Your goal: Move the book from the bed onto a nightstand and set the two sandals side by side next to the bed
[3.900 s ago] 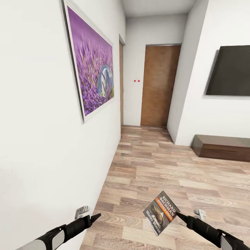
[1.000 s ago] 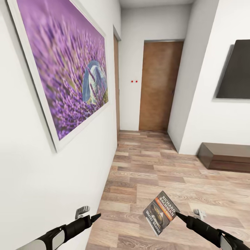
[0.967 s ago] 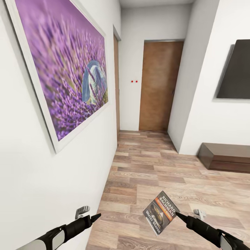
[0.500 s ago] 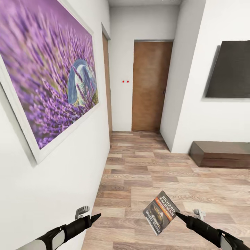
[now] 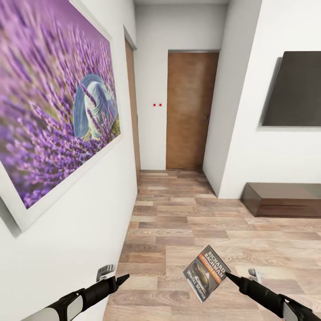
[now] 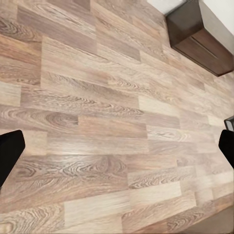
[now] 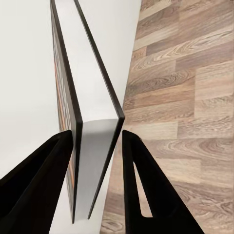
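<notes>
camera: advanced, panned | purple picture (image 5: 58, 102): nearer | door (image 5: 191, 109): shifted left

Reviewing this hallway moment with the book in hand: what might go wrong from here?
1. The right end effector pinches the book only at one edge, so it may slip or swing while driving.
2. The left end effector is open and sits near the white wall; a leftward drift risks scraping it or the framed lavender picture.

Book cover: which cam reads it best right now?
Head view. The book faces that camera, cover lettering and orange band legible, pinched at one corner by the right gripper. The right wrist view shows it edge-on between the fingers, pages and spine edges, the front cover only at a steep slant.
</notes>
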